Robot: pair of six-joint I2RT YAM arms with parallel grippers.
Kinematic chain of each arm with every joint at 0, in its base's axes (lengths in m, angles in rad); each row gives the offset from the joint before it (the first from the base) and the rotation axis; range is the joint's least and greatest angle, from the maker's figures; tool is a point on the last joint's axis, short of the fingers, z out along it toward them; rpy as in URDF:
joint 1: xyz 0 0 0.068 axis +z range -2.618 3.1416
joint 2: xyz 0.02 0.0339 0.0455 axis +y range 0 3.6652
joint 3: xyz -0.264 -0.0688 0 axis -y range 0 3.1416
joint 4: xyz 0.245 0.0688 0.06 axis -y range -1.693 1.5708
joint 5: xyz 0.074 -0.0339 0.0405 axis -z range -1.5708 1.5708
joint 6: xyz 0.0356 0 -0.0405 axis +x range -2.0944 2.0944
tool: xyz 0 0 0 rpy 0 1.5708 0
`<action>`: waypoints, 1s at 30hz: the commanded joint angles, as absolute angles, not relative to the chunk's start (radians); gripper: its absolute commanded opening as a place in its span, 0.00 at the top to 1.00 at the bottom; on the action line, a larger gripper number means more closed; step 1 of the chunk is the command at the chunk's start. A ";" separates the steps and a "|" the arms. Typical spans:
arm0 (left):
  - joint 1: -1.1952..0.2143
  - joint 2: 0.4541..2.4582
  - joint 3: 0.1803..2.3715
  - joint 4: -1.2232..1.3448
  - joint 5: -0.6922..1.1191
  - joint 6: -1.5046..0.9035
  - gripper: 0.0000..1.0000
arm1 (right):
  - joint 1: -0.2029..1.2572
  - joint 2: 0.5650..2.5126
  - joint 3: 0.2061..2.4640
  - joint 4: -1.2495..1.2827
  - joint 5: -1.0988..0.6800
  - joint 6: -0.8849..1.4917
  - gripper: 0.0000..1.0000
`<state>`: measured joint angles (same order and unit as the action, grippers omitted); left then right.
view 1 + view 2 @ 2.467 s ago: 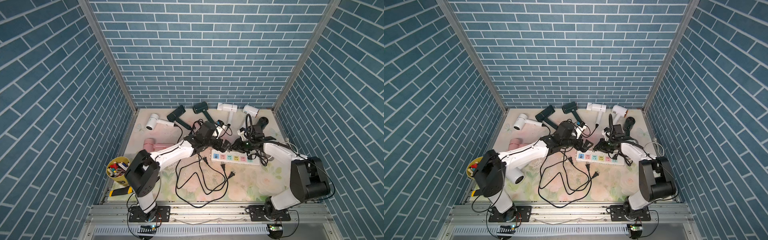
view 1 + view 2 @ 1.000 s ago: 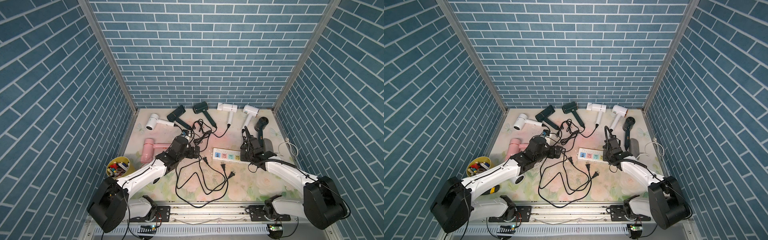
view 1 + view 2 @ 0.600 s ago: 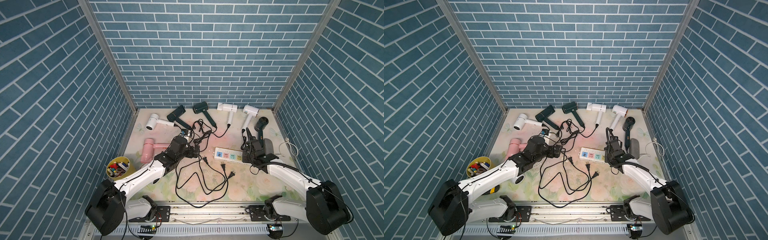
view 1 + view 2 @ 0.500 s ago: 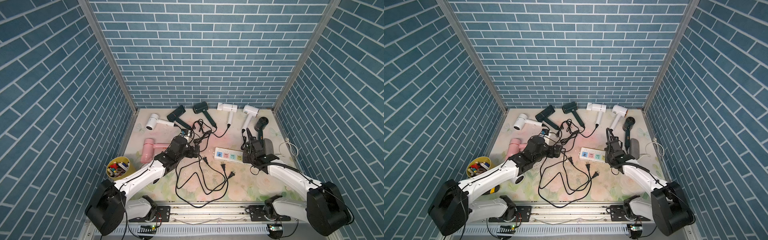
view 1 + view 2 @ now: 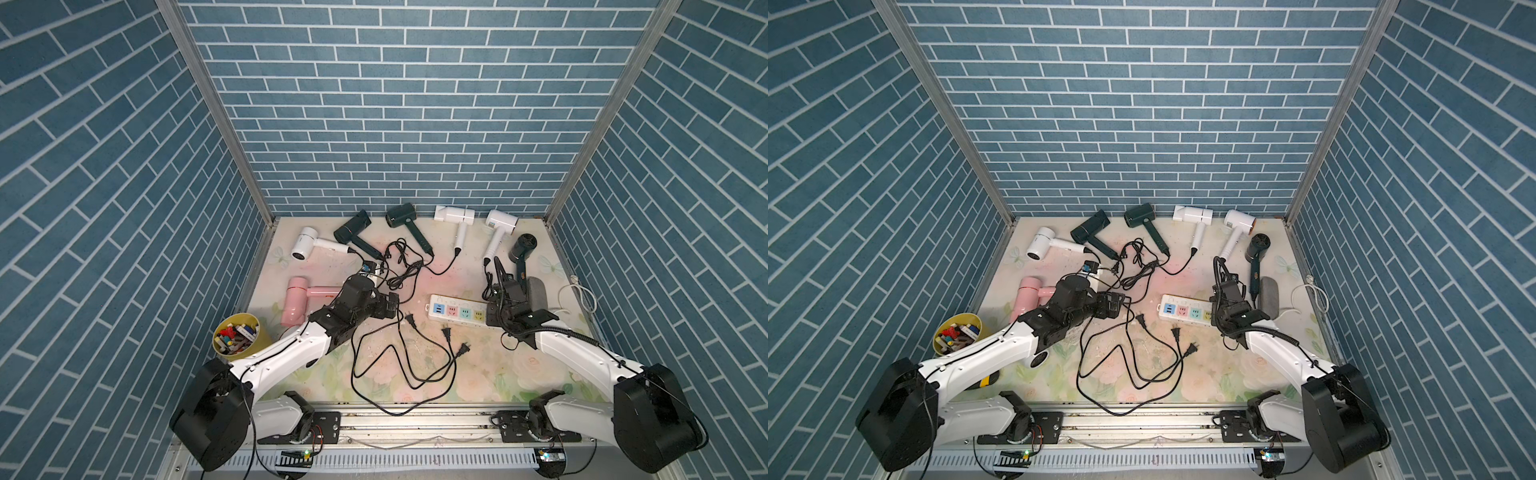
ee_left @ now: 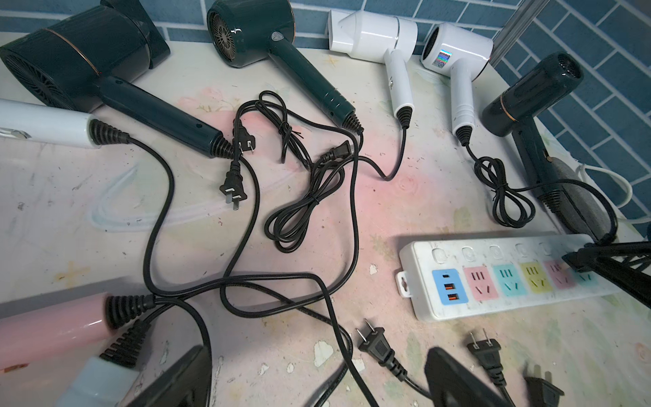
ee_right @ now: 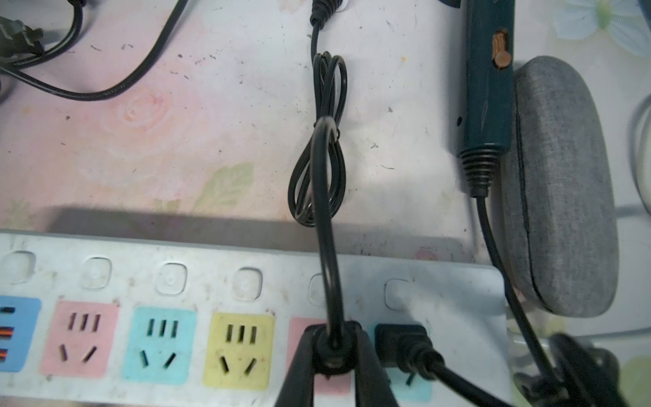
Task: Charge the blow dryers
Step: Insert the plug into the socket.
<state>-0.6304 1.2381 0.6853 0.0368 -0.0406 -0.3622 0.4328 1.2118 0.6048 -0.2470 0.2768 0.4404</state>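
Though it gleams, the sticker (image 6: pixel 440 57) on one white dryer (image 6: pixel 466 44) is unreadable

Both top views look down from high above the table's (image 5: pixel 519 374) front edge — wrist cameras sit close, sharing the power strip (image 6: pixel 422 257).

readable text: I find none in any view.
sticker: a holographic sticker (image 6: pixel 441 57) sits on the head of the white blow dryer (image 6: pixel 465 45); its print is too small for me to read.
emblem: a small round emblem (image 6: pixel 277 35) is on the dark green blow dryer (image 6: pixel 253 28); I can make out no letters.
power strip (image 6: pixel 419 260): I see pastel socket faces and raised button outlines, but no marking I can read.
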 commanded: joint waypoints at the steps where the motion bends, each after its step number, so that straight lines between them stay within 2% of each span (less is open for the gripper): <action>1: -0.627 1.228 0.675 0.048 -0.038 -0.351 0.01 | 0.430 1.238 0.600 -0.254 0.247 0.464 1.00; 23: -0.628 1.225 0.674 0.055 -0.028 -0.355 0.01 | 0.433 1.258 0.592 -0.290 0.199 0.556 1.00; 30: -0.629 1.227 0.671 0.057 -0.028 -0.357 0.01 | 0.478 1.282 0.605 -0.315 0.207 0.578 1.00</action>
<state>-0.6304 1.2381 0.6853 0.0425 -0.0322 -0.3626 0.4473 1.2388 0.6071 -0.2348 0.2584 0.5274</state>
